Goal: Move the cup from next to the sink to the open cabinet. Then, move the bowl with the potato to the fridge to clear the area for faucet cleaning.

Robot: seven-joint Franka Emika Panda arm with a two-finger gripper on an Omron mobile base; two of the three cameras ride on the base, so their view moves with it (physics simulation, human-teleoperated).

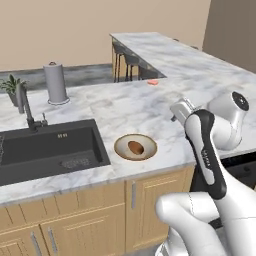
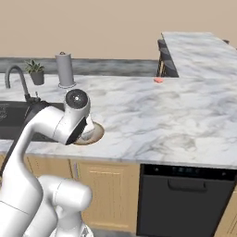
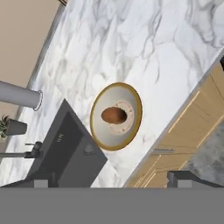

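One marble counter [image 1: 150, 107] filled mid-frame, sink [image 1: 47, 147] at left, bowl [image 1: 135, 147] holding potato [image 1: 134, 146] centre; gripper [image 3: 113, 181] jaws wide apart, empty.

We see the bowl [image 1: 135, 147] standing upright on the marble counter, just beside the right edge of the sink [image 1: 50, 148] and near the front edge of the counter. It is wide, shallow and round, beige inside with a darker tan rim. The potato [image 1: 134, 146], a small brown oval, lies in the middle of the bowl. The sink is a dark grey rectangular basin. Behind its back edge stands the faucet [image 1: 26, 111], dark and tall.
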